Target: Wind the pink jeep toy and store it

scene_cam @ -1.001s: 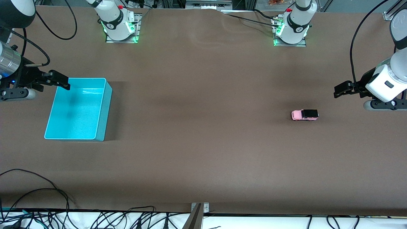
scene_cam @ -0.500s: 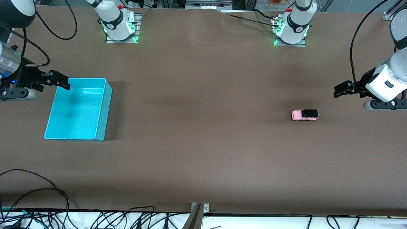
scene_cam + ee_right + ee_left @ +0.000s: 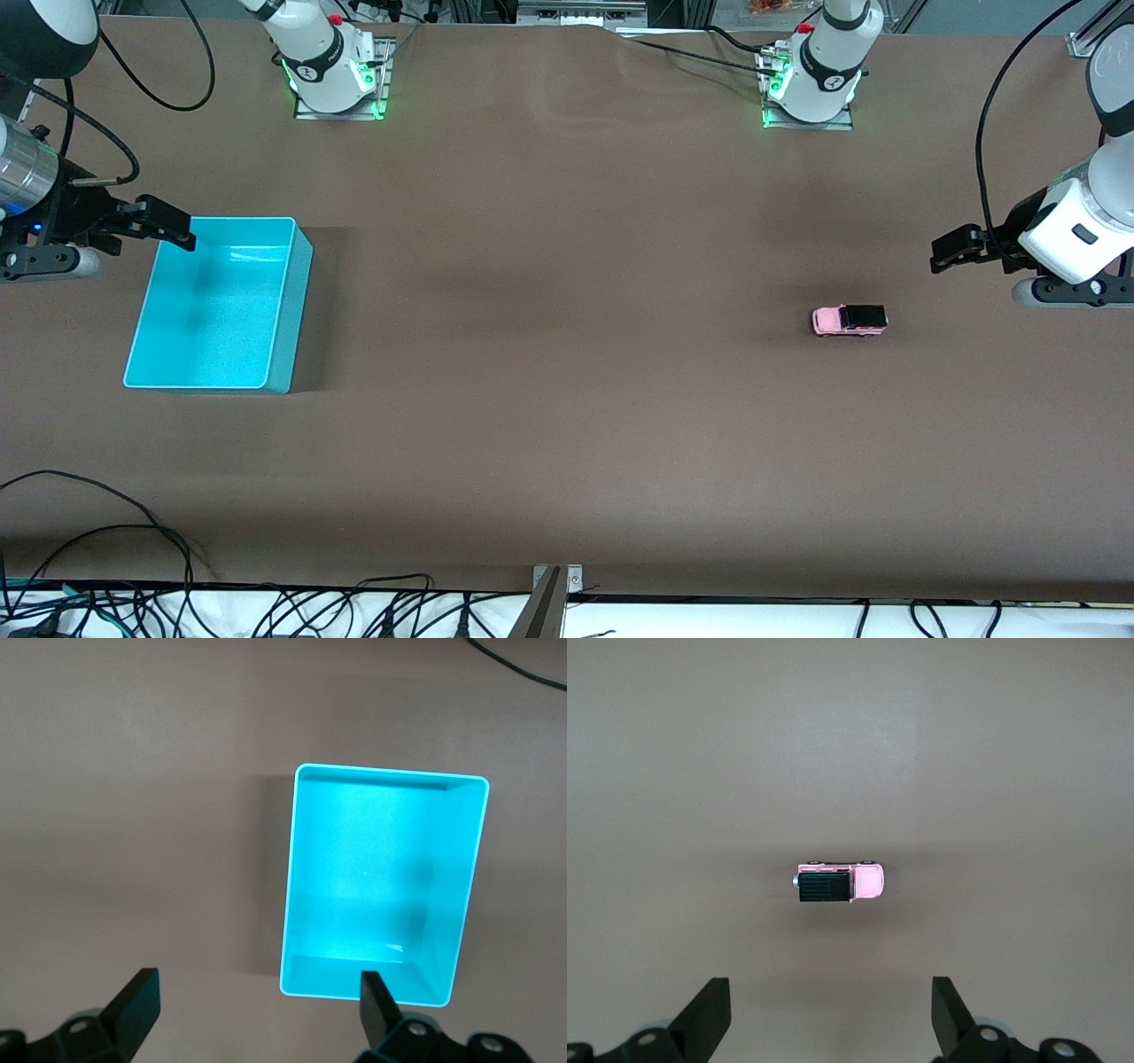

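Pink jeep toy (image 3: 849,320) sits upright on the brown worktop (image 3: 567,399) toward the left arm's end, well apart from the turquoise bin (image 3: 282,301). Left claw (image 3: 831,1019) hangs over the worktop near the jeep, fingers apart and empty; right claw (image 3: 252,1010) waits by the bin's rim, fingers apart too. Likely trouble — the jeep is tiny and wheeled, so an off-centre pinch could roll it away.

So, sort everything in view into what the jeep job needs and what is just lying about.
Job:
- pink jeep toy, on the table toward the left arm's end
- turquoise bin, empty
- left pincer, open, waiting
- right pincer, open, over the bin's rim

Lying about:
- cables along the table's near edge
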Action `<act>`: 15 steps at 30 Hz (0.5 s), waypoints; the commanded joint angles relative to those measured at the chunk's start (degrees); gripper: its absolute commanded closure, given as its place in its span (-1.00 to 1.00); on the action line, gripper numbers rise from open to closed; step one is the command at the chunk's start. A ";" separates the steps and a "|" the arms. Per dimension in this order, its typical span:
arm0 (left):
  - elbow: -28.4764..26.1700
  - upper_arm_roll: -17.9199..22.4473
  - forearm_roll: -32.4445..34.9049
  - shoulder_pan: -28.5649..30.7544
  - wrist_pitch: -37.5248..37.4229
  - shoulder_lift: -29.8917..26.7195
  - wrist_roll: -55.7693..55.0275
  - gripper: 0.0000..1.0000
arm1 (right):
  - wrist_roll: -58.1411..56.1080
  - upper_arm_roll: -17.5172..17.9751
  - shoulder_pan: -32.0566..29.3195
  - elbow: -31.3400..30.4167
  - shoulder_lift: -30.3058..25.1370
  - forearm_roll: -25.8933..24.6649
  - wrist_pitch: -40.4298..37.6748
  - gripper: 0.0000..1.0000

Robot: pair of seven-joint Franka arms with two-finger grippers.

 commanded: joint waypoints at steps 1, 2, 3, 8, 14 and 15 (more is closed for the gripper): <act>1.11 -0.12 0.47 0.11 -0.38 0.45 1.31 -1.00 | -0.55 -0.01 -0.20 0.95 -0.15 1.21 -1.06 -1.00; 1.11 -0.12 0.47 0.11 -0.38 0.63 1.31 -1.00 | -0.55 -0.01 -0.20 0.95 -0.06 1.12 -1.06 -1.00; 1.11 -0.04 0.47 0.11 -0.38 0.72 1.40 -1.00 | -0.55 -0.01 -0.20 0.95 -0.06 1.12 -1.06 -1.00; 1.11 -0.12 0.56 0.11 -0.38 0.81 1.40 -1.00 | -0.37 -0.01 -0.20 0.95 -0.06 1.21 -1.06 -1.00; 1.11 -0.12 0.56 0.11 -0.30 0.81 1.40 -1.00 | -0.37 -0.01 -0.20 0.95 0.03 1.21 -1.06 -1.00; 1.11 -0.12 0.56 0.11 -0.30 0.81 1.40 -1.00 | -0.37 -0.01 -0.20 0.86 0.03 1.21 -1.06 -1.00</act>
